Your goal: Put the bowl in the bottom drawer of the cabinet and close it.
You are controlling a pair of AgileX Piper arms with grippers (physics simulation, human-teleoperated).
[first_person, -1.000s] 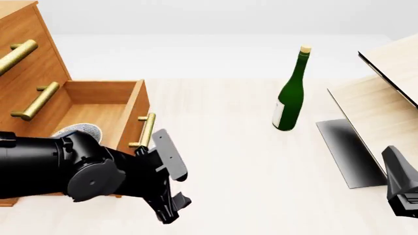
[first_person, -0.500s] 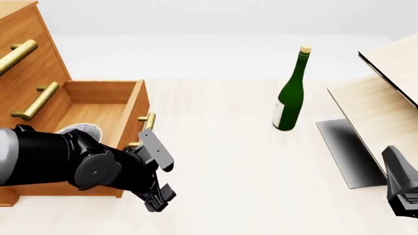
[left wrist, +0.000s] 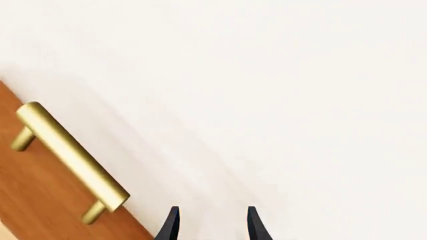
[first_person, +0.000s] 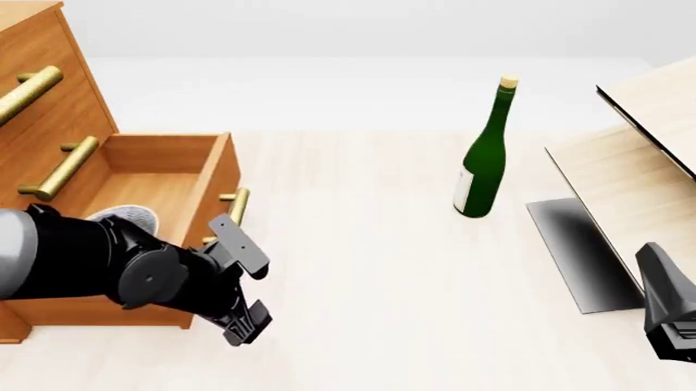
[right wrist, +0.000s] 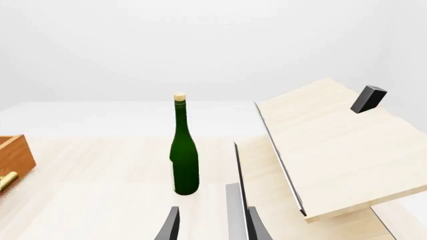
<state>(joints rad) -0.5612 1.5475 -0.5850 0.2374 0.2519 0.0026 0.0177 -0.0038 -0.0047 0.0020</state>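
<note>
Cabinet: the orange-brown wooden cabinet (first_person: 44,90) stands at the 9 o'clock edge of the front view, its two upper drawer fronts shut, each with a long brass bar handle.
Bottom drawer: the bottom drawer (first_person: 163,175) is pulled out toward 3 o'clock and stands open; its short brass handle (first_person: 231,213) sits on the front panel, also seen close up from the left wrist (left wrist: 70,152).
Bowl: the speckled bowl (first_person: 125,217) rests inside the bottom drawer, mostly hidden behind the left arm; only part of its rim shows.
Left gripper: the left gripper (first_person: 241,324) hangs over the pale surface (first_person: 370,277) at about 7 o'clock, just in front of the drawer front; its fingertips (left wrist: 171,225) are spread apart with nothing between them.
Right gripper: the right gripper (right wrist: 210,227) shows two dark fingers apart and empty; in the front view only part of the right arm appears, at 4 o'clock.
Bottle: a green wine bottle (first_person: 485,155) stands upright at about 1 o'clock, well apart from the cabinet.
Light-wood structure: a pale tilted board structure (first_person: 641,163) with a dark panel fills the 3 o'clock side.
</note>
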